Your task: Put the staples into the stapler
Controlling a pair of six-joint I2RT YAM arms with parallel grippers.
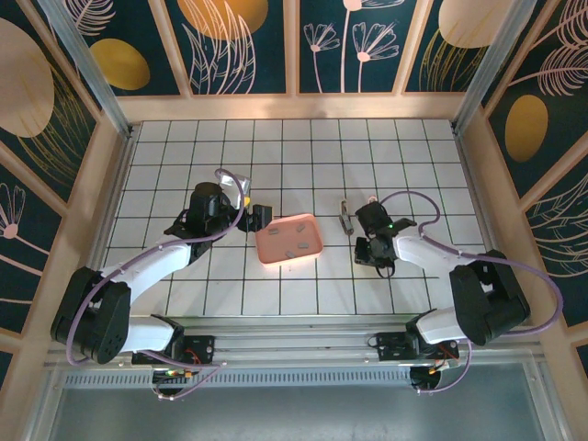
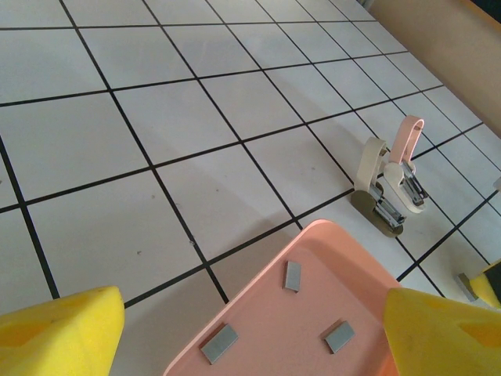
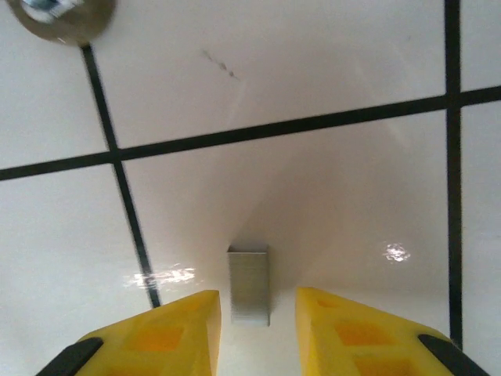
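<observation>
While my right jaws are straddling staple (image 3: pixel 249 283), slightly spread, I'm judging pickup underway; needing pinch, then carrying to stapler (image 2: pixel 389 192).

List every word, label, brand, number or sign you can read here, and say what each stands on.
No text can be read in any view.
stapler: no brand or marking legible.
pink tray and staples: plain, nothing printed.
wall panels: flower and leaf patterns, no lettering.
</observation>
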